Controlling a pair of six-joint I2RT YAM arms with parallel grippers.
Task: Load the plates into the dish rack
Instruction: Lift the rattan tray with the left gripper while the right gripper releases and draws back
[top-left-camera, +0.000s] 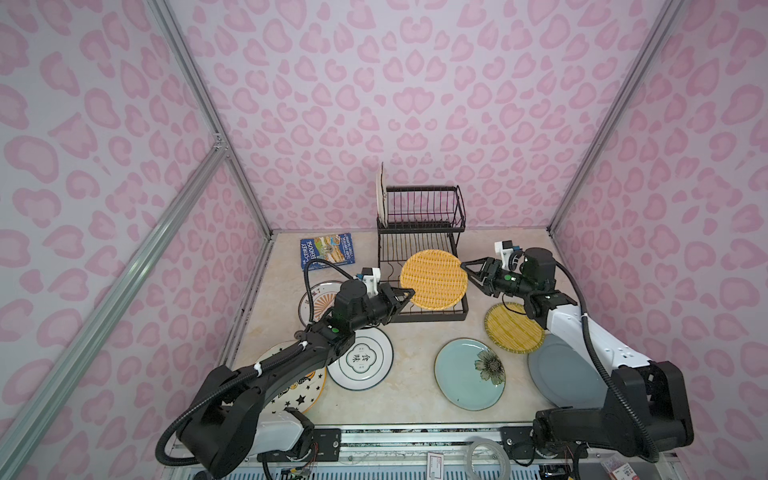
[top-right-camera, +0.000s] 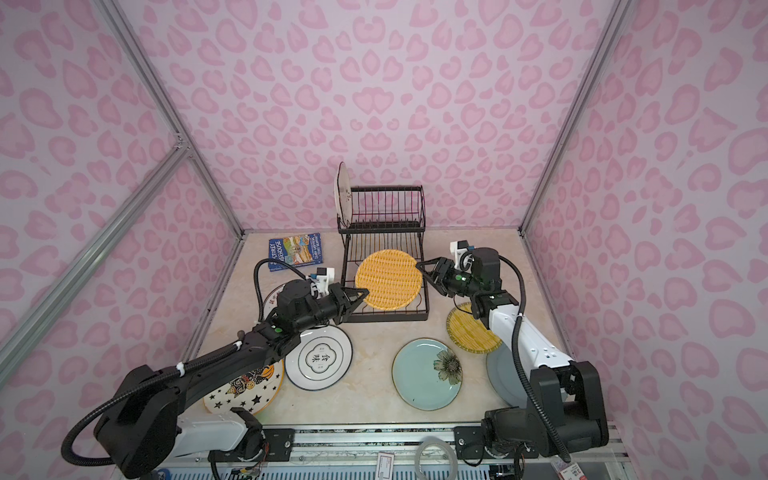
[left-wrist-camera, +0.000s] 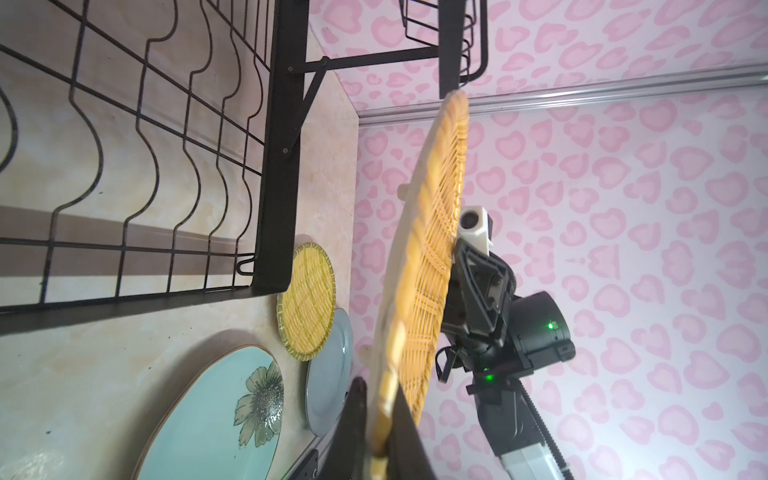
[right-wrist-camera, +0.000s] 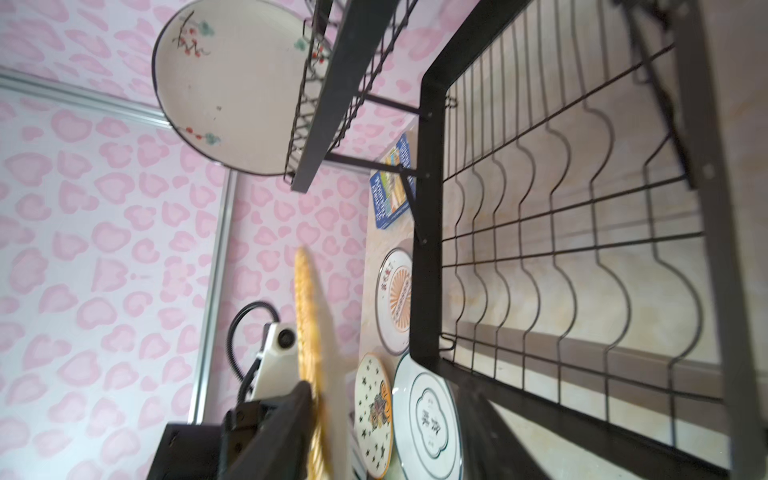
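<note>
Right now my left gripper (top-left-camera: 409, 292) is clamped on the near-left rim of the orange woven plate (top-left-camera: 434, 279). It holds the plate tilted above the front of the dish rack's (top-left-camera: 432, 319) lower tray, clear of the wires. My right gripper (top-left-camera: 467, 272) sits at the opposite rim with its jaws apart, so I judge the weight hangs on the left grip alone. A rim hold leaves the plate's face free to turn on edge for the wavy dividers.

The lower slots I can see are empty. The upper basket, toward the table's (top-left-camera: 415, 332) back edge, holds one cream plate (top-left-camera: 380, 195) upright at its left end. That basket overhangs the tray's rear, so I would come in from the front. The second woven plate (top-left-camera: 509, 330) and the grey-blue plate (top-left-camera: 557, 370) lie by the right edge under my right arm, and the teal plate (top-left-camera: 465, 370) lies toward the front edge. The blue book (top-left-camera: 328, 250) lies near the back-left corner.
</note>
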